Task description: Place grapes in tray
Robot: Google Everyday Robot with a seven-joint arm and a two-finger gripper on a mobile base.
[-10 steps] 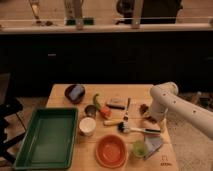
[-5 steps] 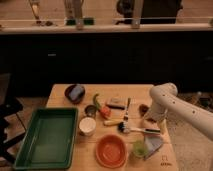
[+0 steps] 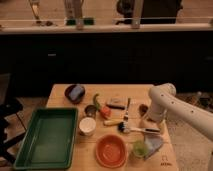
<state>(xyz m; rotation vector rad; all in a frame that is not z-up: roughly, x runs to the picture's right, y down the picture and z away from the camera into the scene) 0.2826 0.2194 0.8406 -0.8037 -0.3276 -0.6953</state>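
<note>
Wooden tabletop has the tray front-left; the gripper, open, whether it holds anything untellable, hangs low by the right edge, probably over the grapes.

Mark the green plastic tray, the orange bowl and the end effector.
green rectangular plastic tray (image 3: 47,137), camera view, bare floor of the tray
round orange bowl (image 3: 110,150), camera view, middle of its inside
end effector (image 3: 151,119), camera view, low tip of the white arm (image 3: 165,97), over the right side of the wooden table (image 3: 112,91)

One tray, one orange bowl, several cups, one gripper, right side.
</note>
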